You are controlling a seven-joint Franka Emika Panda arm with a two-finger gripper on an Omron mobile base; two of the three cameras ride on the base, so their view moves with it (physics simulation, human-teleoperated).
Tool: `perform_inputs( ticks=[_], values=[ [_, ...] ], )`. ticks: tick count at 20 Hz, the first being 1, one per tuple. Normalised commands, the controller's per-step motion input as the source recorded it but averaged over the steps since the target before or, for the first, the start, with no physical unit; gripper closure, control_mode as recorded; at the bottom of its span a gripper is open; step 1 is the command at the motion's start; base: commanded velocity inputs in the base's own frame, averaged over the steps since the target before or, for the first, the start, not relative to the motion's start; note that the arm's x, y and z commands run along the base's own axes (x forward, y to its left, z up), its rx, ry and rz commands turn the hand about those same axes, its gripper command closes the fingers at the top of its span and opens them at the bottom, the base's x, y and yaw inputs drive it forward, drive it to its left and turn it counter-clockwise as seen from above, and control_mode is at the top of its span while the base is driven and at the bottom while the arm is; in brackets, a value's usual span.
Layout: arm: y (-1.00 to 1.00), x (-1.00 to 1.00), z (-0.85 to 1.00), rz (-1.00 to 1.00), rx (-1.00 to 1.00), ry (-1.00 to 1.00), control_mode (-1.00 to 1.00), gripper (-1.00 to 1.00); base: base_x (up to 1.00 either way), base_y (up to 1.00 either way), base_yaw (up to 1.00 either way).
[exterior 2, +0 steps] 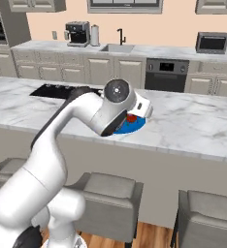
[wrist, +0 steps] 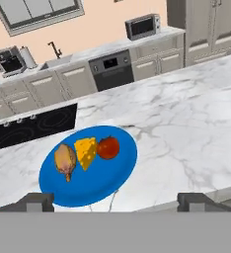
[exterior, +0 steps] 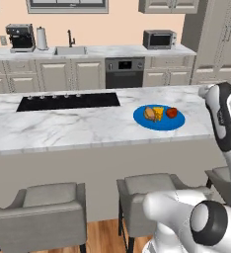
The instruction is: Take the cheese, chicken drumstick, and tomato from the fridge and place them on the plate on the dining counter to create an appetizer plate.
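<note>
The long white dining counter [exterior: 78, 126] holds the blue plate [wrist: 100, 180] near its front edge. On the plate, in a row, sit the chicken drumstick [wrist: 65, 160], the cheese [wrist: 86, 151] and the tomato [wrist: 108, 147]. The gripper [wrist: 115, 201] is held back from the plate with its fingers [wrist: 36, 201] wide apart, holding nothing.

Plate [wrist: 88, 185] on dining counter [wrist: 186, 133]; on plate: chicken drumstick [wrist: 65, 159] left, cheese [wrist: 86, 151] middle, tomato [wrist: 108, 147] right.

The long white grey-veined marble surface [exterior: 78, 126] carries a flat round bright blue plate [exterior: 159, 122] near its front edge, beside an inset black cooktop [exterior: 68, 102].
</note>
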Motion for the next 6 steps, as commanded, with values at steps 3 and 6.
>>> perform_inputs(
  ticks=[3,6],
  values=[
    [-0.41,-0.90,0.41,0.00,0.02,-0.12,-1.00,-1.00,0.00,0.00,0.00],
    [-0.44,-0.95,0.39,0.00,0.02,-0.11,-1.00,-1.00,0.00,0.00,0.00]
  ],
)
